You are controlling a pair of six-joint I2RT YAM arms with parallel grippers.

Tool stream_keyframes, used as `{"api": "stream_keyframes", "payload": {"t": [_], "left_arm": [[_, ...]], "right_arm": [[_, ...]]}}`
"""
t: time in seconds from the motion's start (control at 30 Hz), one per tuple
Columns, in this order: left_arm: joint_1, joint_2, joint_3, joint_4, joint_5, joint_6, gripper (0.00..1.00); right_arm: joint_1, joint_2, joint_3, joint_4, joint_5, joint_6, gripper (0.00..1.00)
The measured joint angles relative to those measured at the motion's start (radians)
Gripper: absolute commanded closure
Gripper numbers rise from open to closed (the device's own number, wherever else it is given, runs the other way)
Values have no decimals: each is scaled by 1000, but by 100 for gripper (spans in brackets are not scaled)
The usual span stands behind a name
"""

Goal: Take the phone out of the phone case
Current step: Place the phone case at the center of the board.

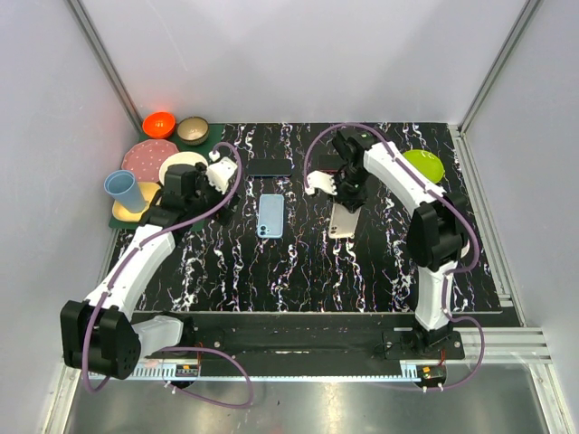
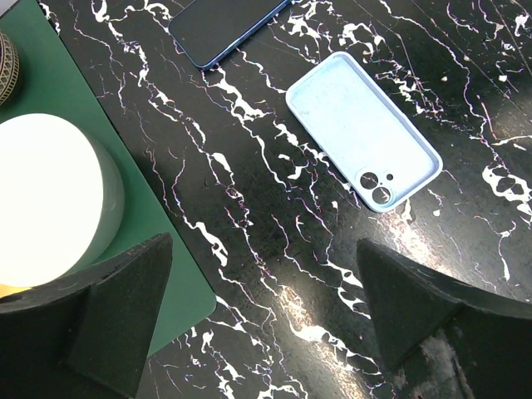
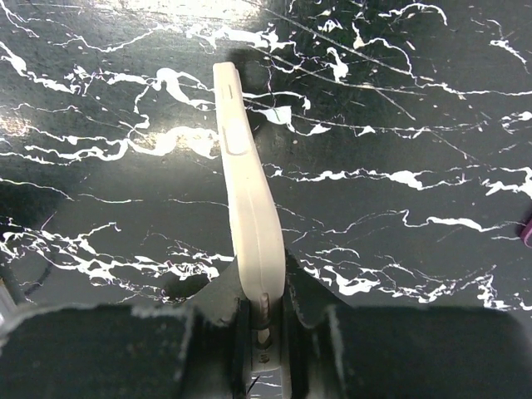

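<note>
Black marbled table: right gripper was clamped tight on the beige phone case, held edge-on, likely for peeling; couldn't tell if the phone was inside. Left gripper hovered wide open, empty, probably ready to assist. Between the arms lay an empty blue case and, farther back, a bare dark phone.

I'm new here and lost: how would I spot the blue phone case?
On the black marbled mat, near its middle between the arms, the blue phone case lies flat. Its neighbours are a dark phone farther back and a beige case held in the right arm's jaws; only it is pale blue.
</note>
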Motion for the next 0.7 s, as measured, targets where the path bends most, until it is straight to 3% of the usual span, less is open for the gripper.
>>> {"api": "stream_keyframes", "payload": {"t": [0.2, 0.33, 0.7], "left_arm": [[8, -2, -16, 8, 12, -3, 1], [16, -3, -17, 11, 17, -8, 1], [27, -8, -31, 19, 27, -14, 1]], "right_arm": [[0, 62, 20, 6, 13, 6, 100], [0, 96, 66, -19, 18, 14, 85], [0, 143, 109, -11, 63, 79, 69]]}}
